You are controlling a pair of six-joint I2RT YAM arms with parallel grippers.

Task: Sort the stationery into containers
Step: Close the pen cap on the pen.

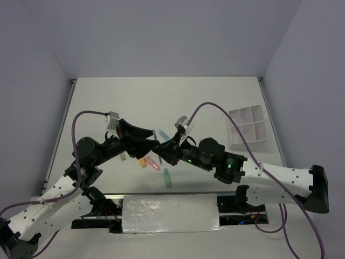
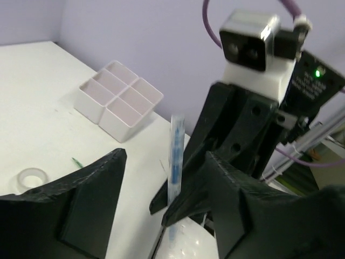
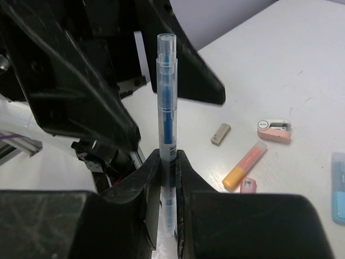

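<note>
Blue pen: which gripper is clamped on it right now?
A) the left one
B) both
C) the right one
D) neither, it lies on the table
C: the right gripper pinches the blue pen upright between its fingers, while the left gripper stands open, its fingers spread wide.

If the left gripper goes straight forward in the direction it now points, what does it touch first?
The blue pen, held upright in the right gripper, stands just ahead of the open left gripper, so it would likely be met first; exact depth is unclear.
</note>
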